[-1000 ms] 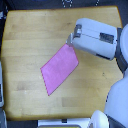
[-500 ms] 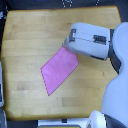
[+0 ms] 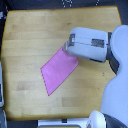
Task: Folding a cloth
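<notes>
The pink cloth [image 3: 57, 71] lies flat on the wooden table [image 3: 30, 40], a slanted four-sided piece running from the upper right to the lower left. My gripper [image 3: 65, 49] is at the cloth's upper right corner, at the end of the white and grey arm [image 3: 90, 44] that reaches in from the exterior view's right. The arm's body covers the fingers, so I cannot tell if they are open or shut, or if they hold the corner.
The robot's white body [image 3: 117, 85] fills the exterior view's right side and lower right. A grey object [image 3: 1, 92] stands at the table's left edge. Dark floor borders the table at the top.
The arm has moved slightly left and down over the cloth's upper right corner. The cloth lies about as it did before.
</notes>
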Tool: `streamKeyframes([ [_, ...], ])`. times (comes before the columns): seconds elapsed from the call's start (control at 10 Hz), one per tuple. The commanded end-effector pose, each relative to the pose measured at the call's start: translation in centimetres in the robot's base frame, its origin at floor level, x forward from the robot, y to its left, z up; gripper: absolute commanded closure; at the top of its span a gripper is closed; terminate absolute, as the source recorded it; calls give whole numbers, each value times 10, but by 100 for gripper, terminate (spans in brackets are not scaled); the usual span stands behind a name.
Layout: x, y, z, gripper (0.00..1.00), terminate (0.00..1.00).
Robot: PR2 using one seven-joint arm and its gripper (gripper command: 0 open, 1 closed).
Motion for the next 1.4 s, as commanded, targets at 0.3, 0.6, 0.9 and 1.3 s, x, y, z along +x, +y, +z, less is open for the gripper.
streamKeyframes([
  [0.3,-15,-3,-10,100,0],
  [0.6,-13,-3,-9,100,0],
  [0.9,-11,-2,-8,100,0],
  [1.3,-9,-3,-5,100,0],
])
